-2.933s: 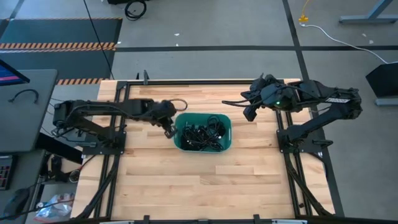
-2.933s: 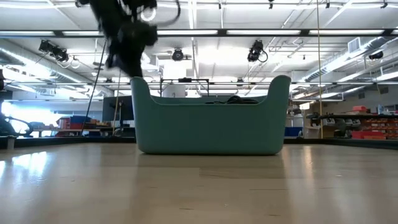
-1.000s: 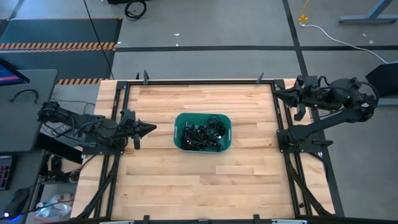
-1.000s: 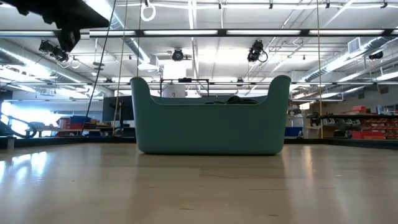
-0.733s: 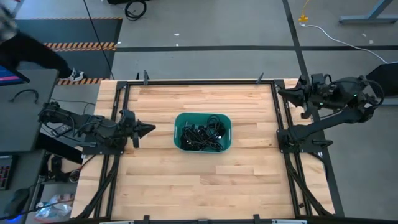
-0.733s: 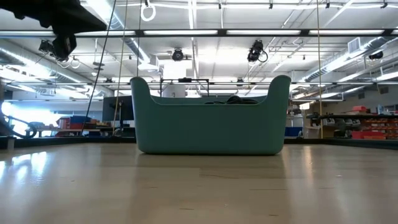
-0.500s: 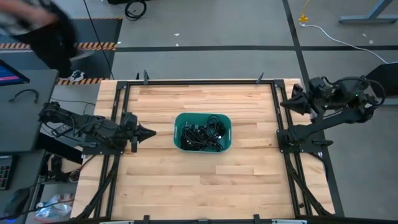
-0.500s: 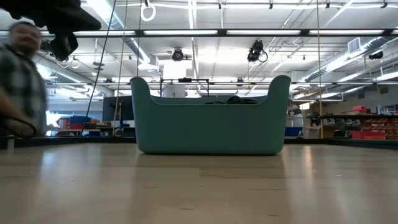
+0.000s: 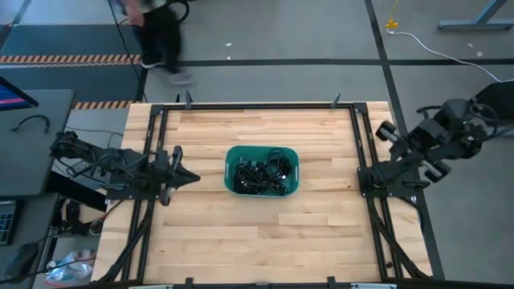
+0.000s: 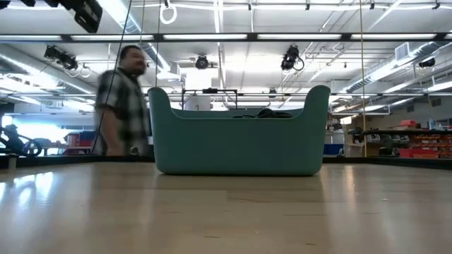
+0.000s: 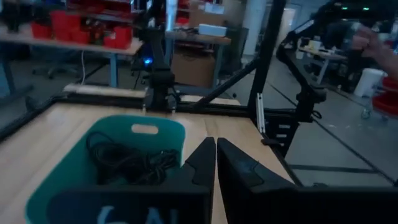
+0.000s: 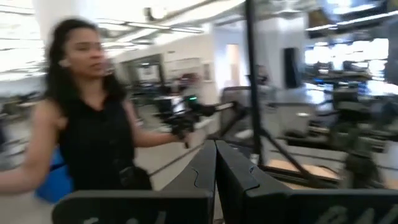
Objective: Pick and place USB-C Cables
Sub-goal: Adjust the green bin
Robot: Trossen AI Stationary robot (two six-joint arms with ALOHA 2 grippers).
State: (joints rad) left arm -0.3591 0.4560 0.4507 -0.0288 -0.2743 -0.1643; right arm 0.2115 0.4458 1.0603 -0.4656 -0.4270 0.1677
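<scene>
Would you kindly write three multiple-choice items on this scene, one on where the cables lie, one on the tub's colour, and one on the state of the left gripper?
1. Where are the USB-C cables?
A. Spread over the bare table
B. Piled inside the tub
C. Held in the right gripper

2. What colour is the tub?
A. Red
B. White
C. Teal

3. How is the left gripper?
A. Shut and holding nothing, beside the tub
B. Wide open over the tub
C. Shut on a cable

Answers:
1 B, since the high view shows the black cords tangled within the tub's walls at the middle of the table.
2 C, since its walls show teal in the high and low views.
3 A, since the left wrist view shows its fingers pressed together with nothing between them, short of the tub.
</scene>
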